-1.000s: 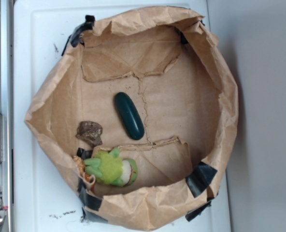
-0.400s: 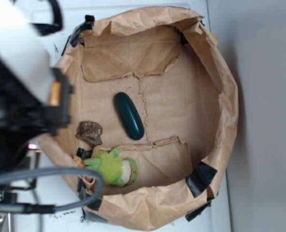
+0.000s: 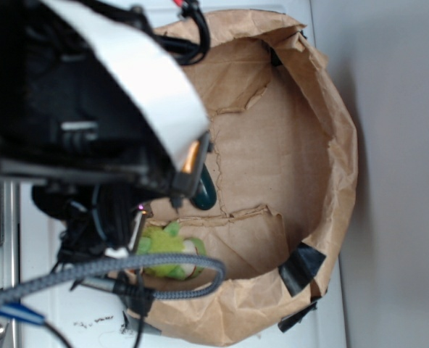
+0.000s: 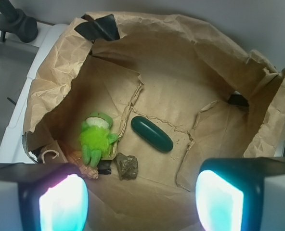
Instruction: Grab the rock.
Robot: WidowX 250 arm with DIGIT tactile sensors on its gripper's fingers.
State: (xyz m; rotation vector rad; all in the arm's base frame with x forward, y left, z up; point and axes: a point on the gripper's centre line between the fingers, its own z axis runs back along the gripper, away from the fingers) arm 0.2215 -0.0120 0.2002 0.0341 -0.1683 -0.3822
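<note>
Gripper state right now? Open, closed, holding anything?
Gripper: open, holding nothing; the rock lies free on the paper below it.

A white desk point(image 3: 55, 304) is carrying the crumpled brown paper bin point(image 4: 190, 62). Grey wall point(image 3: 396, 174) is running along 3 o'clock. Dark specks are lying at 7 o'clock.

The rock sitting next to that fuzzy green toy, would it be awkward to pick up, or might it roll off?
The rock looks rough and angular, so it probably would not roll if nudged, and its mottled surface should give the open gripper some bite. Being stone, it is likely stiff and heavy for its size. Its uneven faces might make it twist between the fingers. The plush toy lies close by.
</note>
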